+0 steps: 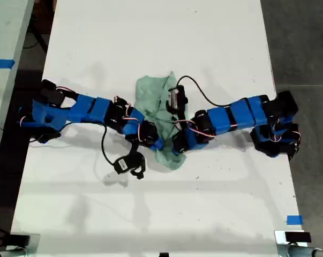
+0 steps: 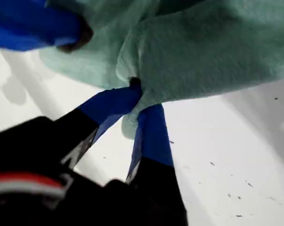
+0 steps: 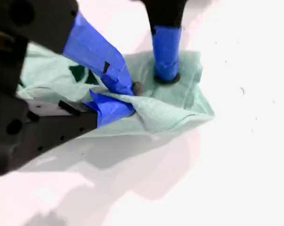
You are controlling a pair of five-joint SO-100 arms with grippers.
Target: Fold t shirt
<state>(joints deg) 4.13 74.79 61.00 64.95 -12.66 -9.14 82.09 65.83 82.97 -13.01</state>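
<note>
The t shirt (image 1: 153, 93) lies bunched near the middle of the white table (image 1: 150, 32), a crumpled mint-green heap running from the centre toward the exterior view's bottom. Its outline is ragged, and no hem or sleeve lies flat.

Two blue arms reach in, one from the exterior view's left and one from its right. Their jaws meet close together over the lower part of the cloth. I can't tell from the wrist views which arm is which.

My first gripper (image 2: 138, 94) is closed down narrow on a fold at the shirt's edge, and the fabric (image 2: 203, 52) bulges out just past the blue fingertips. Bare table lies under that edge.

My second gripper (image 3: 131, 98) is also pinched tight on a ridge of cloth (image 3: 170, 110). One blue finger (image 3: 166, 70) of the other gripper stands on the shirt just beside it. Beyond that finger, the corner of the garment hangs above the table.

There is plenty of open white surface above the shirt in the exterior view, and another broad band below it. The arm bases sit near the table's edges at the exterior view's left and right. A black cable (image 1: 204, 93) loops just over the shirt's upper part. A strip of blue tape (image 1: 294, 219) marks the table toward the exterior view's lower right corner.
</note>
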